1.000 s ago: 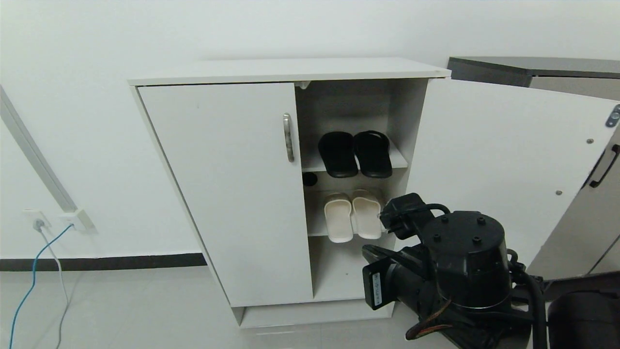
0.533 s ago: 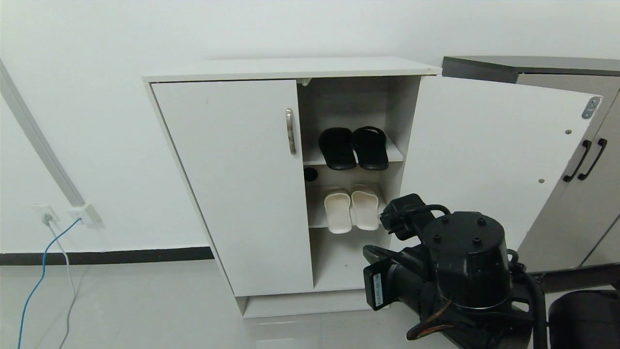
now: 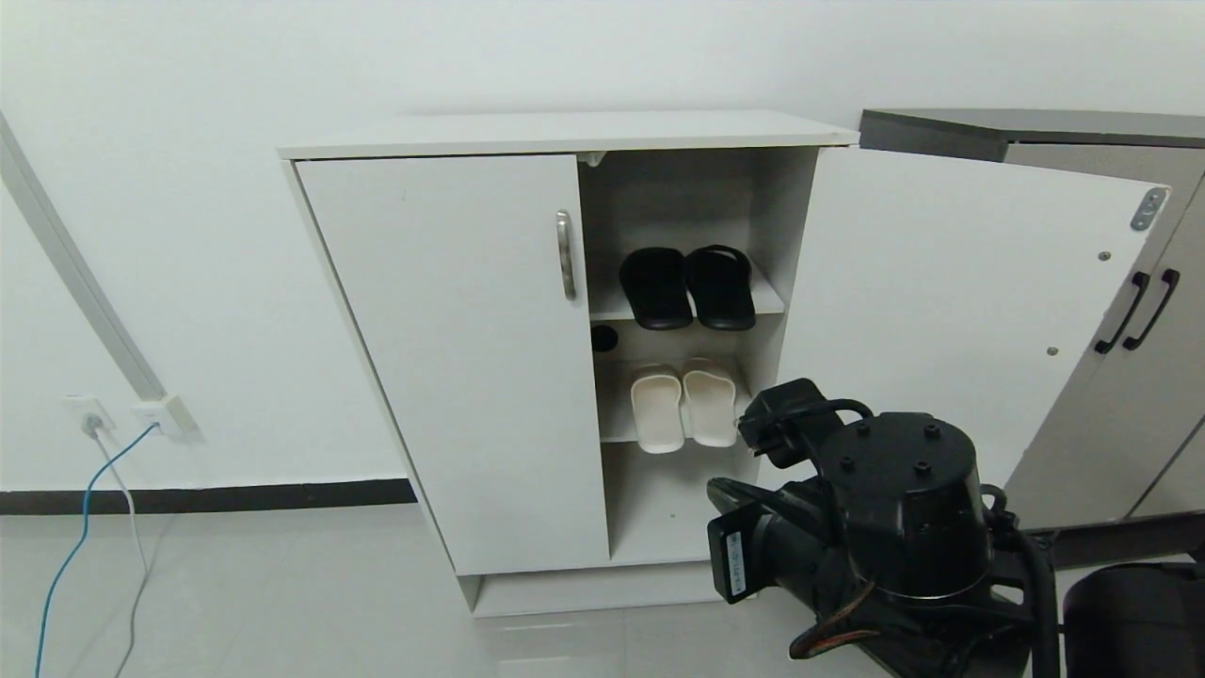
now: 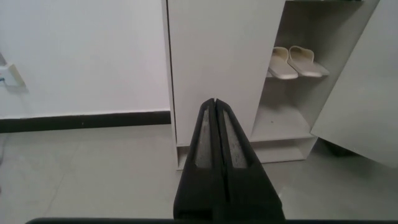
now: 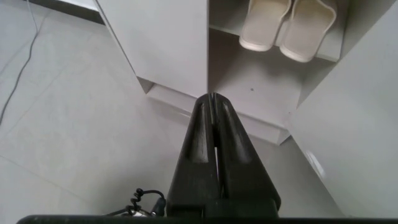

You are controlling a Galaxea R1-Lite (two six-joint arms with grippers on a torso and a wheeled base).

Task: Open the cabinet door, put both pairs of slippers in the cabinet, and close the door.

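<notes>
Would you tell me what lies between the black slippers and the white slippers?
In the head view, the shelf board bearing the black slippers, and a small dark round spot just beneath it.

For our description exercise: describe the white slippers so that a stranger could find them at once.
Find the white cabinet, its right door swung open. Inside, the white slippers sit side by side on the lower shelf. Unlike the black slippers on the shelf above, they are pale.

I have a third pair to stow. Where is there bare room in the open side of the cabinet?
The bottom compartment, below the white slippers and beside the closed door, is bare. Higher up is crowded: black slippers cover most of the upper shelf, the white pair the middle shelf.
</notes>
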